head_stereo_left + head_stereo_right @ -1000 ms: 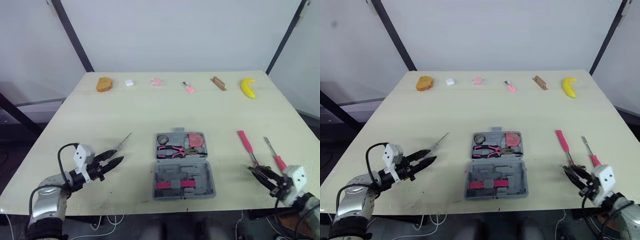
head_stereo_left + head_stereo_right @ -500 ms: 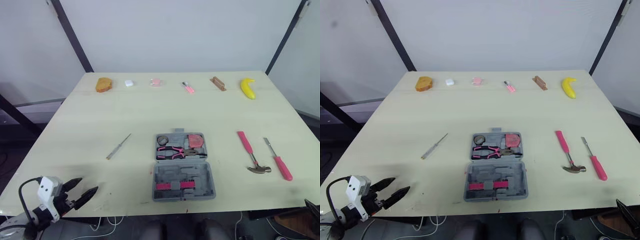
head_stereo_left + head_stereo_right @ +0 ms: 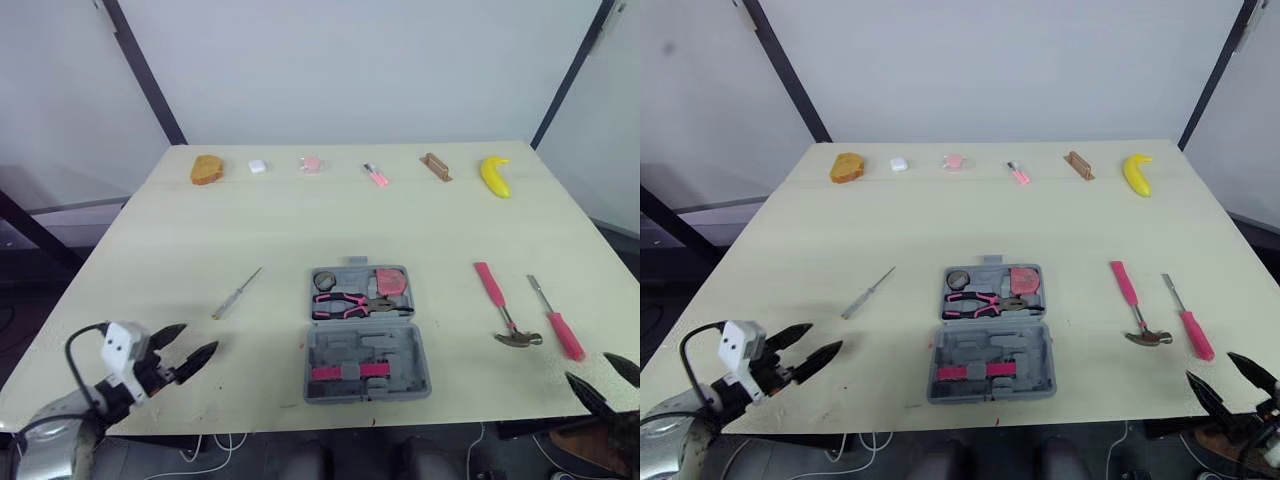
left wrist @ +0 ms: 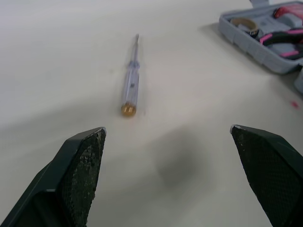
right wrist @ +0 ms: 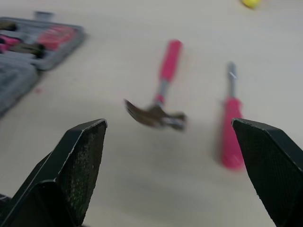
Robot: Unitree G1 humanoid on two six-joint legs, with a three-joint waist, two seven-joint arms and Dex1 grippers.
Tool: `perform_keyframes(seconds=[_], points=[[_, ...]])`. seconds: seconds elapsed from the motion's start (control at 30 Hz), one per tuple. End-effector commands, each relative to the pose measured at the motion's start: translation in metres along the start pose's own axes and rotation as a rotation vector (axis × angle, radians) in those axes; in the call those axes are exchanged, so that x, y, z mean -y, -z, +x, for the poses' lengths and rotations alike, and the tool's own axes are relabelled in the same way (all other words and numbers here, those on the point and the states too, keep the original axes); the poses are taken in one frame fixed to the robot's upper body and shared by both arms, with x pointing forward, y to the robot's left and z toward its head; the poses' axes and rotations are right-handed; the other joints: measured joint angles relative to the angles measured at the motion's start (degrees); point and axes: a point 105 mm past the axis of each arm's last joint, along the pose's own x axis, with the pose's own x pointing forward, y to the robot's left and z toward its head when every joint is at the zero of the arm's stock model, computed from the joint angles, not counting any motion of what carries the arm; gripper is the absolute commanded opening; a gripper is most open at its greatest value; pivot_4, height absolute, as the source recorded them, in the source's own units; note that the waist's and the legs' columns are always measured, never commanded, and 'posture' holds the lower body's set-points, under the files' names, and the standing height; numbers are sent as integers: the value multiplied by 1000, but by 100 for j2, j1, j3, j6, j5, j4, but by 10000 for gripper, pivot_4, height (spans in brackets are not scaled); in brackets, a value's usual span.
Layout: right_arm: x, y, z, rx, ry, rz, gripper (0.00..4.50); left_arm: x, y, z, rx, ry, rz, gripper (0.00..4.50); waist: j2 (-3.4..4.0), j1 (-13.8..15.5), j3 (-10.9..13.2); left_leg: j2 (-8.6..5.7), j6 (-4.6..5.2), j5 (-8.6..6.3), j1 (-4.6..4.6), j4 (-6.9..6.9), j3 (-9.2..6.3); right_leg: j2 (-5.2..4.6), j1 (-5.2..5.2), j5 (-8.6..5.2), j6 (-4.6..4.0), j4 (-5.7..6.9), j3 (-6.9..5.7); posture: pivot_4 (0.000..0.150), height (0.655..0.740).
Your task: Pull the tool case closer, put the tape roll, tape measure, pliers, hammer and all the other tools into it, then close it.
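Note:
The grey tool case [image 3: 365, 331] lies open at the table's front middle, with a tape roll [image 3: 325, 280], pink pliers [image 3: 352, 302] and a pink tape measure [image 3: 391, 281] in its far half. A pink-handled hammer [image 3: 504, 309] and a pink screwdriver [image 3: 556, 321] lie to its right. A clear-handled screwdriver [image 3: 236, 294] lies to its left. My left gripper [image 3: 182, 354] stands open at the front left, its jaws pointing toward the clear screwdriver [image 4: 130, 82]. At the front right edge my right gripper [image 3: 603, 382] is open, facing the hammer [image 5: 158, 101] and pink screwdriver [image 5: 231, 124].
Along the table's far edge sit a bread piece [image 3: 207, 168], a small white block [image 3: 258, 166], a pink object [image 3: 312, 163], a small pink tool [image 3: 377, 176], a brown block [image 3: 435, 167] and a banana [image 3: 495, 175].
Both grippers went from nearly shut over the table to wide open. They dropped back toward the front edge, then came forward again to the front corners.

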Motion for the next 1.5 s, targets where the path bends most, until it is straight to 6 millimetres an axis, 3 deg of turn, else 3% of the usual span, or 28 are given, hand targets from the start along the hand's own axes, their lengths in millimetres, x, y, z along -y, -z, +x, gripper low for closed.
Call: perform_keyframes(seconds=[0.03,0.17,0.3,0.5,0.73,0.93,0.97,1.0,1.27,1.5], points=[[-19,-21,18,41,-116,-38,44393,0,-12,12,-11,-19,55,45000,0,0,0,0,0,0,0,0,0,6,0,0,0,0,-1,1500,7400],[-36,-33,33,72,-211,-63,44393,5,-24,25,12,2,60,45000,0,1,0,-2,0,0,-7,0,0,20,-5,0,0,-3,-2,1500,7400],[-69,-46,46,105,-408,-87,44393,-4,-32,43,-12,-54,78,45000,-1,24,2,-4,0,0,-11,2,-4,20,-7,1,1,-2,-9,1500,7400],[-90,-59,57,143,-543,-109,44393,-12,-36,66,-37,-107,54,45000,-6,16,2,-9,-1,0,-16,5,-12,26,-7,2,3,-2,-31,1500,7400],[-104,-76,70,216,-606,-145,44393,-15,-27,85,-87,-126,-22,45000,-10,3,4,-13,-1,1,-17,7,-19,28,-7,3,4,5,-35,1500,7400],[-104,-73,72,216,-620,-151,44393,-11,-19,95,-136,-109,-29,45000,-11,11,4,-22,-1,1,-18,8,-25,24,-8,3,4,11,-39,1500,7400],[-104,-72,72,215,-622,-151,45000,-11,-20,97,-132,-111,-37,40110,-11,15,4,-23,-1,1,-18,9,-25,23,-8,3,5,11,-40,1500,7400],[-104,-72,72,213,-623,-151,45000,-11,-20,98,-126,-111,-44,38714,-11,17,4,-24,-1,1,-18,11,-25,22,-7,3,5,13,-40,1500,7400],[-104,-66,73,201,-633,-158,45000,-14,-12,101,-149,-112,-39,1249,-11,13,4,-31,-1,1,-17,15,-27,21,-8,3,5,23,-40,1500,7400],[-104,-63,72,194,-641,-163,45000,-12,-14,98,-136,-91,-4,549,-11,13,4,-34,-1,1,-16,18,-28,19,-7,3,5,28,-40,1500,7400]])
